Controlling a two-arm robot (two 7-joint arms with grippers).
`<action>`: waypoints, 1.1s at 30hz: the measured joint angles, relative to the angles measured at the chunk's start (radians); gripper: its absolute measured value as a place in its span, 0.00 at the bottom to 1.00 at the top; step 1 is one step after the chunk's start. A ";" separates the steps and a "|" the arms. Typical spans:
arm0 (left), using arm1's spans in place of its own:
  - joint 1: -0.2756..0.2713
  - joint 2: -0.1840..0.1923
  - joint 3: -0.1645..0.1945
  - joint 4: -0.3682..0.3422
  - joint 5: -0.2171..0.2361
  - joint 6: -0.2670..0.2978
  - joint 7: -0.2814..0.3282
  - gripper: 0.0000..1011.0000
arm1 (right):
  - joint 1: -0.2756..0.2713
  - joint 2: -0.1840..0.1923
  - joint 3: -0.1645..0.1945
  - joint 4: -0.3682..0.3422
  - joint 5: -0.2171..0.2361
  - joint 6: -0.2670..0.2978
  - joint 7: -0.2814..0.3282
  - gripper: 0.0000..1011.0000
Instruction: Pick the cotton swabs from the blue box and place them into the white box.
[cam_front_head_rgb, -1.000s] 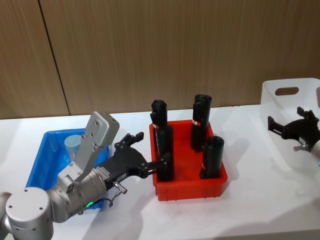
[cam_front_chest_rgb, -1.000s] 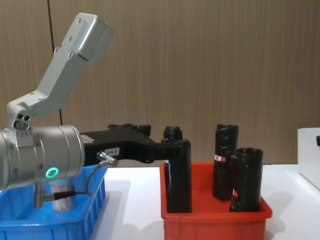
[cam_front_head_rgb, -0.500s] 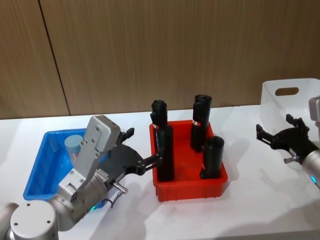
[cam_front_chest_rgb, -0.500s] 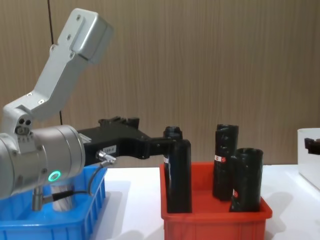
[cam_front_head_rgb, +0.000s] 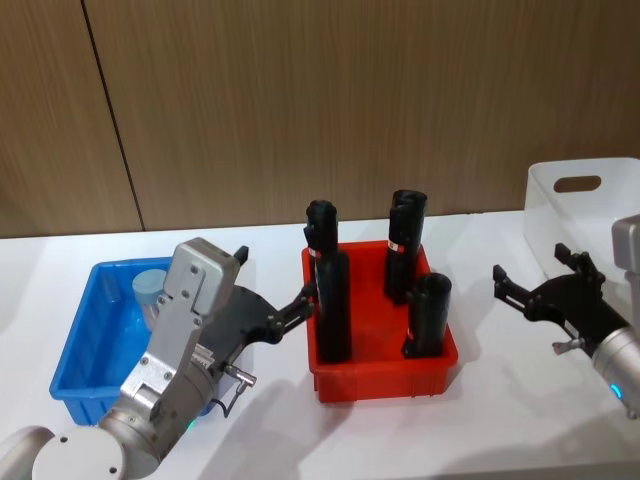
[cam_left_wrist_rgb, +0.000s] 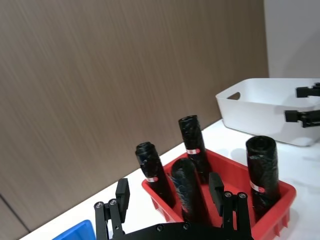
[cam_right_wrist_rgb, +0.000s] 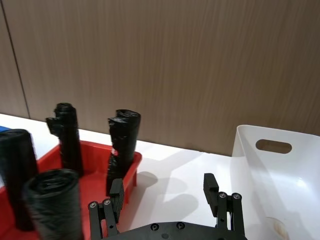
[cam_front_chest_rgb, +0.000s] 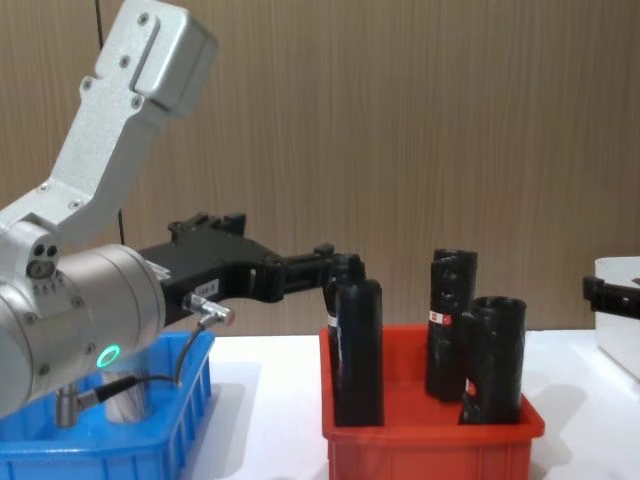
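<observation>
Black jaws of the left gripper (cam_front_head_rgb: 274, 273) stand wide apart, empty, between the blue box (cam_front_head_rgb: 75, 345) and the red bin (cam_front_head_rgb: 380, 378); the right gripper (cam_front_head_rgb: 532, 265), spread on nothing, hovers near the white box (cam_front_head_rgb: 590, 203), cut off at the head view's edge. That view shows the cotton swabs tub (cam_front_head_rgb: 150, 287) upright, lid up, at the blue box's far end, partly behind the left arm (cam_front_head_rgb: 185, 300); the chest view adds its clear side.

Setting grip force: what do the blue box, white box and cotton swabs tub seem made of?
Blue box: likely moulded plastic, glossy, ribbed wall. White box: probably smooth plastic, slight sheen, moulded handle slot. Cotton swabs tub: seemingly plastic with a matte pale lid; its body is mostly hidden.
</observation>
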 joint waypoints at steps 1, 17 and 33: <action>0.002 0.000 0.001 -0.004 0.002 -0.002 0.009 0.99 | -0.015 0.000 -0.001 -0.020 0.002 0.002 -0.003 0.99; 0.023 0.003 0.008 -0.029 0.015 -0.014 0.076 0.99 | -0.163 -0.004 -0.011 -0.231 0.021 0.019 -0.040 0.99; 0.022 0.002 0.007 -0.029 0.015 -0.014 0.077 0.99 | -0.247 -0.006 -0.016 -0.350 0.031 0.028 -0.061 0.99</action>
